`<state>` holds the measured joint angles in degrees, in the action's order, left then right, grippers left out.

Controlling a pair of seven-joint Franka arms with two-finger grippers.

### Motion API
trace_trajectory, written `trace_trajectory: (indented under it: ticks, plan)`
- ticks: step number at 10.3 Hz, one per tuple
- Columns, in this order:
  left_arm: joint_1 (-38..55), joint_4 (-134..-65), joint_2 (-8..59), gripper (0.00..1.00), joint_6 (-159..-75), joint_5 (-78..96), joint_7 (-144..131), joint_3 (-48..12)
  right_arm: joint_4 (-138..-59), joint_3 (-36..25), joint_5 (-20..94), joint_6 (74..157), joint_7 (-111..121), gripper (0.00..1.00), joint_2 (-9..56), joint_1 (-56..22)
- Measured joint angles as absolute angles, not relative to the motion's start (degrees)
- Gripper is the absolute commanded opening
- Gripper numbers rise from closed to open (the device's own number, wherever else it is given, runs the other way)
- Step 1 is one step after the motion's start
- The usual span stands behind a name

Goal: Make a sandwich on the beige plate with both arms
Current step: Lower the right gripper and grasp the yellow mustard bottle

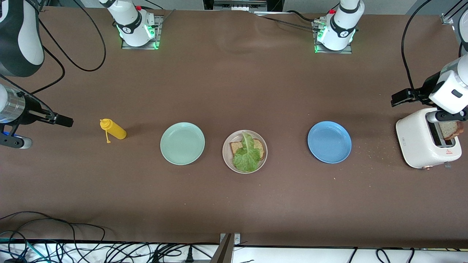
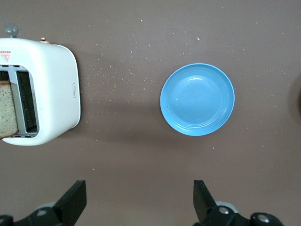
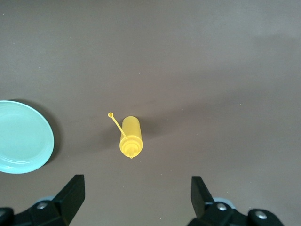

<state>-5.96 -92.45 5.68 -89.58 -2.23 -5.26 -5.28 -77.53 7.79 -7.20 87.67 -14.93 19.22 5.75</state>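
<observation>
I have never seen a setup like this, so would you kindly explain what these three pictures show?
Two white robot arms work at a brown table. One picture looks down from across the table; the other two come from cameras on each arm's wrist.

On the table stand a round mint-green plate, a round beige plate carrying a brown bread slice under a green lettuce leaf, and a round blue plate. A yellow squeeze bottle stands at the right arm's end; a white toaster holding another bread slice stands at the left arm's end.

The left gripper is open and empty above the table near the toaster; the right gripper is open and empty over the bottle.
</observation>
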Motion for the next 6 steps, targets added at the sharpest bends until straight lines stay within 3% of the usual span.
trace_trajectory:
  ticks: [3,6]
  plan:
    - [-5.94,-92.45,5.68,1.00,-89.58,-2.23,-5.25,-5.29,-78.70,3.07,-0.93,90.01,3.28,1.00,19.38,8.15]
    - [-5.93,-92.45,5.70,1.00,-89.58,-2.23,-5.25,-5.31,-80.52,2.12,3.47,91.71,24.71,1.00,21.25,13.16]
